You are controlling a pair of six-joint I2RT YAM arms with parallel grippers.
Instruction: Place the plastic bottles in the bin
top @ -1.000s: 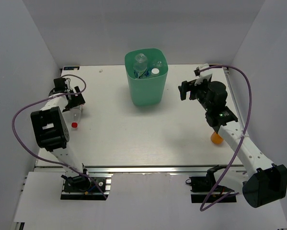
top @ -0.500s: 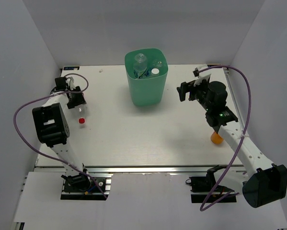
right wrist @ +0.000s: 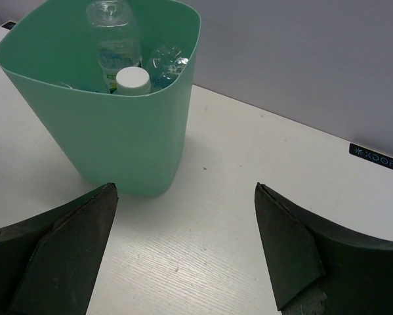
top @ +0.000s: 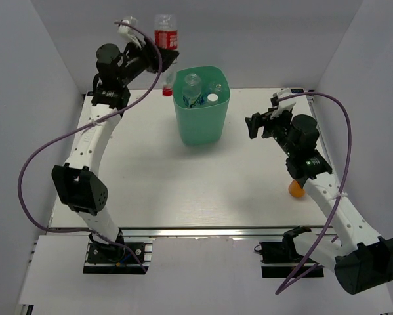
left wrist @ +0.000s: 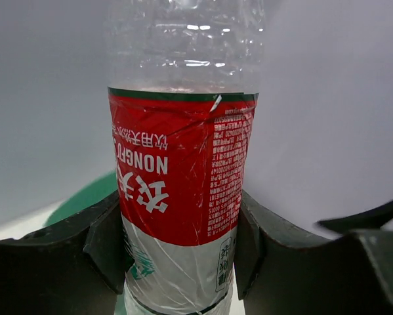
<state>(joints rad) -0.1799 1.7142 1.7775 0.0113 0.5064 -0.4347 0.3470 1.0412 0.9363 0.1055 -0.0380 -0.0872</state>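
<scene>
My left gripper (top: 163,65) is clamped on the red-label bottle (top: 165,39). In the wrist view its dark fingers (left wrist: 107,243) press both sides of the label, set narrow around the body. The bottle is thin clear plastic, ribbed and creased above the wrinkled red wrapper. I have it raised just to the left of the bin (top: 199,125), at its rim, with the red cap end pointing down. A sliver of green shows behind it in the wrist view.

My right gripper (top: 254,125) sits to the right of the bin, level with its wall. Its fingers (right wrist: 71,236) are spread wide with nothing between them and touch nothing.

The bin is smooth mint-green plastic with a rounded-square rim, narrowing toward its base. It stands on the matte white table (top: 150,177). Inside it I see an upright clear bottle (right wrist: 114,39), a white cap (right wrist: 132,79) and a crumpled clear bottle (right wrist: 163,62). The small round orange object (top: 294,189) lies well to the right of the bin, toward the arm bases, partly hidden by my right arm.
</scene>
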